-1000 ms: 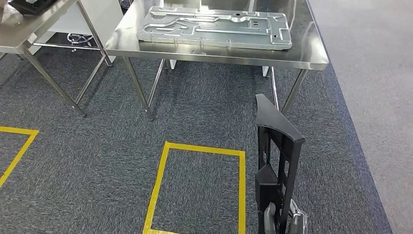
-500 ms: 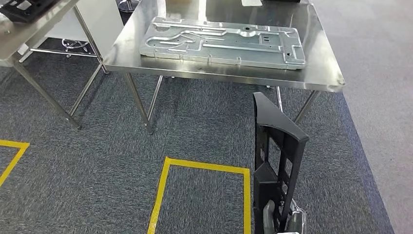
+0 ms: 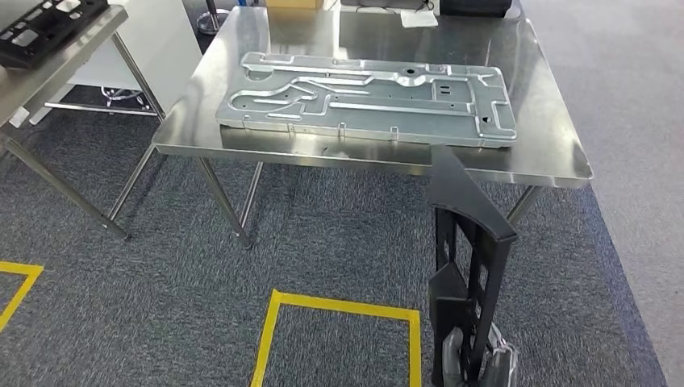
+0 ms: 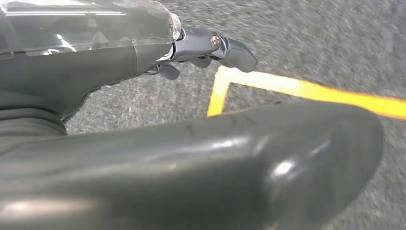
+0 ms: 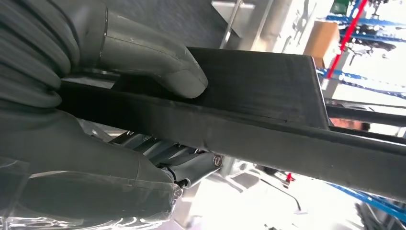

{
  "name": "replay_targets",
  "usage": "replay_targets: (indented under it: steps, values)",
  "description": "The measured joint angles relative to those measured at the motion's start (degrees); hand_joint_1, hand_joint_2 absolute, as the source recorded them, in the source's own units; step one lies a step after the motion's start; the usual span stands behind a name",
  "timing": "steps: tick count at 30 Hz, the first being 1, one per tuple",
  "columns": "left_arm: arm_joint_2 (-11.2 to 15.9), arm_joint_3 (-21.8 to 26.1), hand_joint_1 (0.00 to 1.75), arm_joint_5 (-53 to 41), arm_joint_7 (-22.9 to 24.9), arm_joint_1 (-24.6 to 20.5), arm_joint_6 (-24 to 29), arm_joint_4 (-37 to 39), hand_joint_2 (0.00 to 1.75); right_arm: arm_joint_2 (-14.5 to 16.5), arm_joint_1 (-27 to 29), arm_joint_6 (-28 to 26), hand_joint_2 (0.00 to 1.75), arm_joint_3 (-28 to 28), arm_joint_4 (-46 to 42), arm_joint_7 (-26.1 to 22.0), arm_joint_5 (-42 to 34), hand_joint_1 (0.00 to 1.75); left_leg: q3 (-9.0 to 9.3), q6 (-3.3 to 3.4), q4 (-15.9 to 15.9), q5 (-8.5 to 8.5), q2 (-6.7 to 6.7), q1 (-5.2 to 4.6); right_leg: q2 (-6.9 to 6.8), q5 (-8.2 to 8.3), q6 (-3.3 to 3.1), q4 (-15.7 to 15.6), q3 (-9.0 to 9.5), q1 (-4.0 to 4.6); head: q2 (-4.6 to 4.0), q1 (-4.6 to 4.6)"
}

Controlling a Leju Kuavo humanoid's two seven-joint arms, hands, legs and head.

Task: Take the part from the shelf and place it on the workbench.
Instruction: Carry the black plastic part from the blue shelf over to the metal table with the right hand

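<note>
A long black plastic part (image 3: 468, 242) stands upright at the lower right of the head view, its top edge level with the front edge of the steel workbench (image 3: 548, 153). My right hand (image 3: 476, 363) grips the part's lower end. In the right wrist view the thumb (image 5: 158, 62) presses on the black part (image 5: 268, 91) while the other fingers wrap beneath it. A large stamped metal plate (image 3: 363, 97) lies on the workbench. My left hand (image 4: 143, 96) hangs over the carpet and holds nothing, its fingers apart.
A yellow tape square (image 3: 339, 310) marks the carpet in front of the workbench. A second steel table (image 3: 48, 64) at the left carries a black frame (image 3: 44, 24). A white cabinet (image 3: 165, 40) stands between the tables. A cardboard box (image 3: 294, 3) sits at the workbench's far edge.
The whole view has shifted: the camera has come closer to the workbench, which now sits lower and larger in the picture. The black part stays upright in my right hand.
</note>
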Motion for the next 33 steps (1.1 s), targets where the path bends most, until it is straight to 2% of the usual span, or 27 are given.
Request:
replay_targets:
  steps: [1,3,4,5,6,8,9,10,11,12,13,14,15,16,17,19,20,21,23,24,25,27,28,29,30,31,33]
  values:
    - [-0.01,-0.01,0.0,-0.08,0.02,0.05,-0.05,0.0,0.0,0.07,0.0,-0.24,1.75,-0.06,-0.6,-0.08,0.49,1.75,-2.51,-0.17,2.31,-1.93,0.07,0.02,0.07,-0.75,-0.12,-0.33,1.05,-0.01,0.0,-0.04]
    - [-0.01,-0.01,0.0,-0.16,0.04,0.34,-0.17,0.0,0.0,0.13,-0.01,-0.68,1.75,-0.13,-1.95,-0.23,1.42,1.75,-6.35,-0.37,3.47,-7.21,0.15,0.05,0.35,-2.43,-0.12,-0.74,3.34,-0.03,0.0,-0.04]
    - [0.0,-0.01,0.0,-0.21,0.05,0.47,-0.26,0.0,0.0,0.14,-0.05,-0.96,1.75,-0.17,-2.68,-0.28,1.88,1.75,-7.58,-0.33,2.39,-8.77,0.17,0.05,0.49,-3.38,-0.05,-0.85,4.61,-0.04,0.0,-0.03]
    - [0.0,-0.01,0.0,-0.29,0.05,0.58,-0.37,0.0,0.0,0.14,-0.1,-1.28,1.75,-0.22,-3.42,-0.32,2.34,1.75,-8.43,-0.17,0.39,-8.49,0.18,0.03,0.57,-4.42,0.04,-0.91,5.94,-0.04,0.0,-0.03]
    - [0.02,-0.01,0.0,-0.41,0.05,0.74,-0.49,0.0,0.0,0.16,-0.15,-1.67,1.75,-0.27,-4.14,-0.34,2.8,1.75,-9.09,0.25,-2.36,-5.47,0.21,-0.07,0.61,-5.52,0.13,-1.0,7.14,-0.04,0.0,-0.03]
    - [0.11,-0.01,0.0,-0.62,0.1,1.11,-0.67,0.0,0.0,0.24,-0.4,-2.56,1.75,-0.37,-5.27,-0.37,3.79,1.75,-9.63,0.97,-7.04,3.91,0.25,-0.5,0.82,-7.68,0.59,-1.03,9.37,0.04,0.0,0.1]
    - [0.15,-0.02,0.0,-0.69,0.15,1.2,-0.71,0.0,0.0,0.31,-0.51,-3.0,1.75,-0.4,-5.8,-0.37,4.26,1.75,-9.46,1.28,-8.19,7.31,0.27,-0.77,0.97,-8.55,0.95,-1.28,10.29,0.01,0.0,0.11]
    - [0.19,-0.03,0.0,-0.72,0.19,1.14,-0.74,0.0,0.0,0.36,-0.68,-3.4,1.75,-0.42,-6.4,-0.39,4.75,1.75,-8.94,1.52,-8.65,8.43,0.26,-0.95,1.09,-8.79,1.39,-1.17,11.13,0.03,0.0,0.15]
    - [0.19,-0.06,0.0,-0.73,0.23,0.92,-0.76,0.0,0.0,0.41,-0.89,-3.75,1.75,-0.43,-7.1,-0.39,5.17,1.75,-8.03,1.81,-9.0,7.81,0.19,-0.97,1.15,-8.23,1.83,-0.36,11.23,0.01,0.0,0.1]
    - [0.16,-0.08,0.0,-0.75,0.24,0.7,-0.75,0.0,0.0,0.43,-1.17,-4.02,1.75,-0.42,-7.77,-0.38,5.52,1.75,-6.98,2.14,-9.77,7.47,0.12,-0.91,1.05,-6.99,2.17,1.57,10.68,-0.04,0.0,0.07]
    - [0.16,-0.1,0.0,-0.77,0.24,0.49,-0.76,0.0,0.0,0.43,-1.46,-4.24,1.75,-0.4,-8.3,-0.37,5.81,1.75,-5.63,2.5,-10.79,7.01,0.08,-0.73,0.82,-5.35,2.46,4.75,9.12,-0.01,0.0,0.16]
    - [0.15,-0.12,0.0,-0.77,0.25,0.34,-0.76,0.0,0.0,0.42,-1.72,-4.4,1.75,-0.39,-8.65,-0.33,6.0,1.75,-4.16,2.75,-11.8,6.57,0.02,-0.55,0.6,-4.29,2.71,8.3,6.77,-0.04,0.0,0.24]
    - [0.15,-0.13,0.0,-0.78,0.27,0.3,-0.77,0.0,0.0,0.41,-1.86,-4.51,1.75,-0.39,-8.86,-0.27,6.14,1.75,-2.69,2.93,-12.71,6.02,0.02,-0.41,0.39,-4.45,2.95,11.45,4.14,-0.12,0.0,0.36]
    - [0.15,-0.13,0.0,-0.78,0.3,0.3,-0.77,0.0,0.0,0.4,-1.94,-4.6,1.75,-0.39,-9.01,-0.22,6.27,1.75,-1.3,3.07,-13.44,5.38,-0.01,-0.32,0.24,-5.85,3.23,13.64,1.52,-0.2,0.0,0.45]
    - [0.13,-0.12,0.0,-0.78,0.32,0.36,-0.77,0.0,0.0,0.4,-2.0,-4.62,1.75,-0.39,-9.07,-0.13,6.36,1.75,0.01,3.04,-13.97,4.69,-0.1,-0.25,0.21,-8.14,3.51,14.7,-0.76,-0.33,0.0,0.45]
    - [0.1,-0.12,0.0,-0.78,0.38,0.51,-0.78,0.01,0.0,0.39,-2.08,-4.68,1.75,-0.39,-9.09,0.16,6.49,1.75,2.74,2.76,-14.55,2.91,-0.38,-0.01,0.07,-12.08,4.0,13.62,-4.05,-0.56,0.0,0.46]
    - [0.06,-0.12,0.0,-0.78,0.39,0.55,-0.78,0.01,0.0,0.39,-2.11,-4.74,1.75,-0.39,-9.09,0.33,6.54,1.75,4.14,2.55,-14.65,1.88,-0.52,0.14,-0.05,-12.09,4.16,11.65,-5.0,-0.63,0.0,0.46]
    - [0.03,-0.12,0.0,-0.78,0.41,0.57,-0.78,0.02,0.0,0.38,-2.12,-4.83,1.75,-0.39,-9.09,0.48,6.57,1.75,5.49,2.34,-14.68,0.73,-0.6,0.27,-0.21,-9.82,4.22,8.83,-5.63,-0.67,0.0,0.48]
    - [-0.03,-0.12,0.0,-0.78,0.47,0.64,-0.78,0.02,0.0,0.32,-2.16,-5.1,1.75,-0.38,-9.04,0.75,6.62,1.75,7.93,1.81,-14.59,-1.57,-0.64,0.27,-0.61,-0.65,3.74,3.74,-6.36,-0.52,0.01,0.53]
    - [-0.03,-0.12,0.0,-0.78,0.51,0.61,-0.78,0.02,0.0,0.26,-2.19,-5.28,1.75,-0.36,-9.05,0.93,6.65,1.75,8.9,1.42,-14.79,-2.62,-0.61,0.2,-0.68,2.85,3.19,2.48,-6.35,-0.36,0.01,0.46]
    - [-0.03,-0.12,0.0,-0.77,0.55,0.52,-0.78,0.02,0.0,0.21,-2.24,-5.46,1.75,-0.31,-9.14,1.08,6.7,1.75,9.79,0.98,-14.91,-3.15,-0.58,0.13,-0.66,4.45,2.51,2.06,-6.12,-0.18,0.01,0.4]
    - [-0.01,-0.12,0.0,-0.76,0.56,0.07,-0.78,0.02,0.0,0.13,-2.4,-5.7,1.75,-0.12,-9.39,1.32,6.89,1.75,9.78,0.1,-13.12,-2.11,-0.48,0.18,-0.39,3.17,1.25,1.65,-4.55,-0.09,0.0,0.29]
    - [-0.01,-0.12,0.0,-0.78,0.54,-0.13,-0.78,0.02,0.0,0.11,-2.47,-5.76,1.75,-0.01,-9.49,1.4,7.0,1.75,8.63,-0.2,-10.37,-0.73,-0.39,0.24,-0.35,2.6,0.74,1.04,-3.54,-0.17,0.0,0.26]
    - [-0.01,-0.13,0.0,-0.8,0.53,-0.28,-0.78,0.02,0.0,0.09,-2.53,-5.78,1.75,0.11,-9.51,1.51,7.1,1.75,6.49,-0.46,-6.73,0.33,-0.3,0.3,-0.35,2.12,0.35,0.39,-2.4,-0.28,0.0,0.24]
    - [-0.01,-0.13,0.0,-0.82,0.53,-0.31,-0.78,0.02,0.0,0.08,-2.53,-5.8,1.75,0.22,-9.52,1.61,7.18,1.75,3.89,-0.68,-3.04,0.34,-0.19,0.35,-0.35,1.61,0.09,-0.24,-1.23,-0.37,0.0,0.19]
    - [-0.01,-0.14,0.0,-0.84,0.52,-0.29,-0.78,0.02,0.0,0.06,-2.53,-5.83,1.75,0.32,-9.53,1.68,7.29,1.75,1.23,-0.9,-0.05,-0.87,-0.09,0.37,-0.32,1.04,-0.06,-0.72,-0.06,-0.38,0.0,0.15]
    - [-0.01,-0.14,0.0,-0.83,0.54,-0.11,-0.79,0.02,0.0,0.04,-2.54,-5.92,1.75,0.44,-9.53,1.8,7.44,1.75,-3.24,-1.1,2.5,-5.92,0.04,0.39,-0.1,-0.36,-0.09,-1.31,2.3,-0.39,0.0,0.14]
